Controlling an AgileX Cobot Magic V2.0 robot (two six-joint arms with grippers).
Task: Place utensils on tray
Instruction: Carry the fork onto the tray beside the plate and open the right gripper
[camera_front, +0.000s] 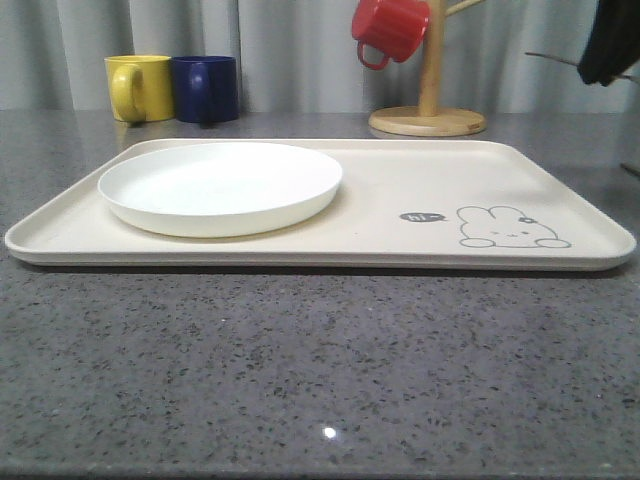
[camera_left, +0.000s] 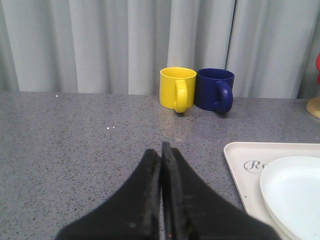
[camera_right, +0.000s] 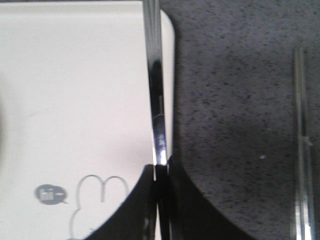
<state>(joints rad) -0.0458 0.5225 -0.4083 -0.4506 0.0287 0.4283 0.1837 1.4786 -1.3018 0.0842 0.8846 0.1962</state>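
A large cream tray (camera_front: 400, 180) with a grey rabbit drawing lies across the table. My right gripper (camera_right: 161, 167) is shut on a slim shiny metal utensil (camera_right: 154, 75). It holds the piece lengthwise above the tray's (camera_right: 75, 100) right rim, next to the rabbit drawing. In the front view this gripper (camera_front: 605, 45) hangs high at the far right, with the thin utensil (camera_front: 550, 59) sticking out to the left. Another slim silver utensil (camera_right: 300, 150) lies on the grey table to the right of the tray. My left gripper (camera_left: 161, 150) is shut and holds nothing, over the table left of the tray (camera_left: 240, 155).
A round white plate (camera_front: 220, 185) sits on the left half of the tray. A yellow mug (camera_front: 138, 87) and a dark blue mug (camera_front: 207, 88) stand behind the tray at the left. A wooden mug tree (camera_front: 428, 118) with a red mug (camera_front: 388, 28) stands at the back right.
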